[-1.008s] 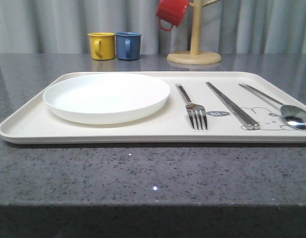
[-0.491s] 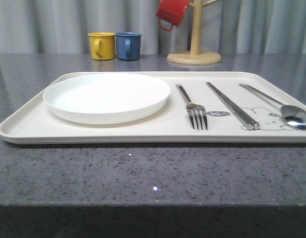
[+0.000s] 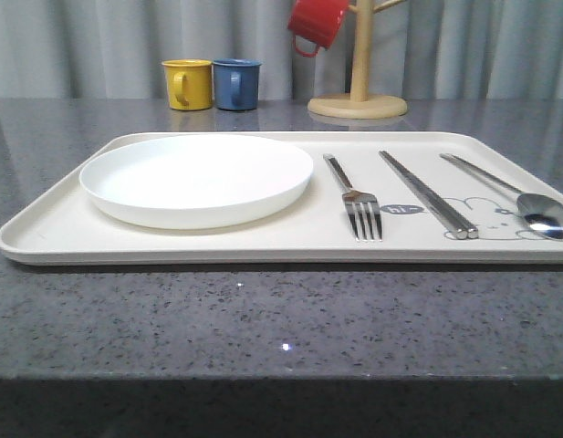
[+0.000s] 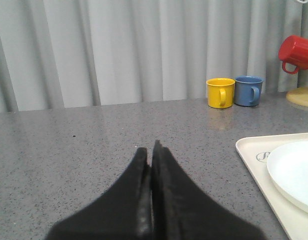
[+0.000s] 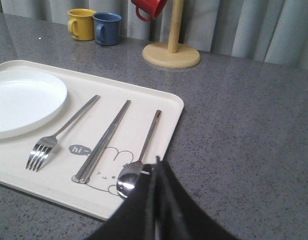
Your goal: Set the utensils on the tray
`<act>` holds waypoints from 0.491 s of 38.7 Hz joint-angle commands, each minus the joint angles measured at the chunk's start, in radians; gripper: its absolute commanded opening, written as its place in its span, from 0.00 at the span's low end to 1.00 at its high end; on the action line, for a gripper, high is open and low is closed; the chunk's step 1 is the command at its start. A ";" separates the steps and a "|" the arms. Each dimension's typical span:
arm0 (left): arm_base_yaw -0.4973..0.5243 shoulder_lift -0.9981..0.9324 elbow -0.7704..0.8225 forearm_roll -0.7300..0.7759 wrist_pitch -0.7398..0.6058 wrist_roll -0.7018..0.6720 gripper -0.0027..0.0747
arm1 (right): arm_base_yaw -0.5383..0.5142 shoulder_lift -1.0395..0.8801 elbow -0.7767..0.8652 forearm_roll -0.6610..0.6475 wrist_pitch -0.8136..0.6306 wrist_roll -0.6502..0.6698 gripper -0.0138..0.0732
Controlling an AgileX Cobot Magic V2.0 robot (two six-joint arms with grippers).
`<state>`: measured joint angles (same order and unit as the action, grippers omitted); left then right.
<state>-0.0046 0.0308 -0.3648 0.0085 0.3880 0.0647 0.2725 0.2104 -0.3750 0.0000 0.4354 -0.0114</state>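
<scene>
Front view: tray (image 3: 53,239) flat on the grey table (image 3: 263,319), carrying plate (image 3: 196,179), fork (image 3: 354,199), chopsticks (image 3: 427,193) and spoon (image 3: 518,199), side by side and apart from one another. Against the pictures from a second and half a second back, nothing shifted: same places, same angles for every piece. Beyond the tray, yellow mug (image 3: 187,84) and blue mug (image 3: 235,84) touching or nearly so, red mug (image 3: 316,23) hung on the wooden stand (image 3: 359,96).

Left wrist view: left gripper (image 4: 151,150) with jaws pressed together, nothing between them, well above bare table. Tray corner (image 4: 253,155) and plate rim (image 4: 293,172) well off to one side of the fingertips; yellow mug (image 4: 220,92) and blue mug (image 4: 247,90) far ahead of them.

Right wrist view: right gripper (image 5: 157,162) likewise closed and empty. Spoon bowl (image 5: 128,182) just beside the tips, touching or not cannot be told; chopsticks (image 5: 105,140) and fork (image 5: 59,136) farther out on that same side, plate (image 5: 19,100) farthest.

Judgement: no change plus all utensils lying on the tray and both jaws empty points to a finished task, with nothing left to carry.
</scene>
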 commanded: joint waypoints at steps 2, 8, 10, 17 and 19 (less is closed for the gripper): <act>-0.007 0.013 -0.024 -0.009 -0.079 -0.010 0.01 | -0.002 0.009 -0.025 -0.005 -0.083 -0.008 0.09; -0.007 0.013 -0.024 -0.009 -0.079 -0.010 0.01 | -0.002 0.009 -0.025 -0.005 -0.083 -0.008 0.09; -0.007 0.013 -0.024 -0.009 -0.079 -0.010 0.01 | -0.002 0.009 -0.025 -0.005 -0.083 -0.008 0.09; -0.050 -0.052 0.095 -0.009 -0.085 -0.010 0.01 | -0.002 0.009 -0.025 -0.005 -0.082 -0.008 0.09; -0.073 -0.061 0.145 -0.009 -0.090 -0.010 0.01 | -0.002 0.009 -0.025 -0.005 -0.082 -0.008 0.09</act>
<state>-0.0529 -0.0058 -0.2406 0.0085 0.3811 0.0647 0.2725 0.2104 -0.3750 0.0000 0.4354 -0.0114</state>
